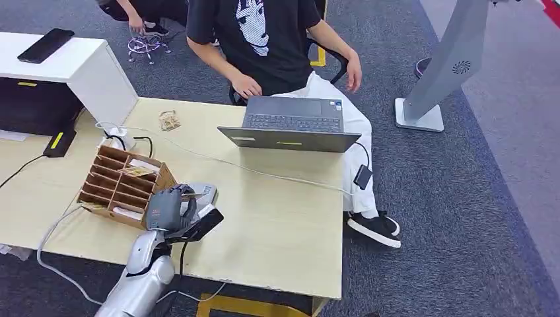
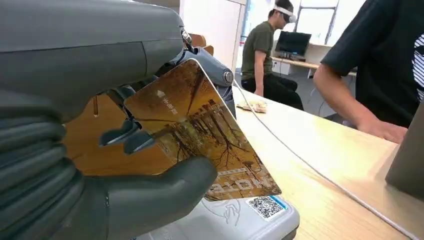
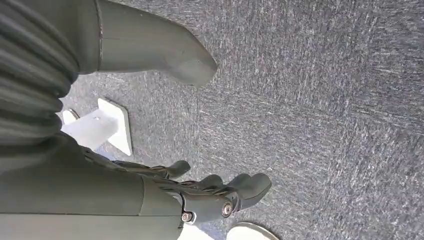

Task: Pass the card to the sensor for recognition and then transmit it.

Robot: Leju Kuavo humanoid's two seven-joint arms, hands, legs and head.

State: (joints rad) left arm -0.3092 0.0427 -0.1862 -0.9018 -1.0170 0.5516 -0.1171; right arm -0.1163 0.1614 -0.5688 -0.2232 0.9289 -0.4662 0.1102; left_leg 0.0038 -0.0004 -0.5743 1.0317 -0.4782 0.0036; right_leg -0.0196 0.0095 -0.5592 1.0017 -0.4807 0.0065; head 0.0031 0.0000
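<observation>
Holding the card (image 2: 200, 135) between thumb and fingers, the left hand (image 1: 170, 208) keeps it tilted just above the grey sensor (image 2: 235, 220), which lies on the worktop (image 1: 277, 211) directly under the hand; the card's lower edge seems to touch the sensor, but this is not clear. The wooden card rack (image 1: 122, 185) stands just beside the hand. The right hand (image 3: 200, 192) hangs over the carpet floor (image 3: 320, 100), fingers apart, holding nothing.

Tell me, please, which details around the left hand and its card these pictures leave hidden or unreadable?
- Brown tree-print card: its near corner lies under the left hand's thick grey thumb in the left wrist view.
- Light grey sensor box: cut off by the frame edge.
- Head view: the hand covers most of the card.
- Card lettering: too blurred to read.
</observation>
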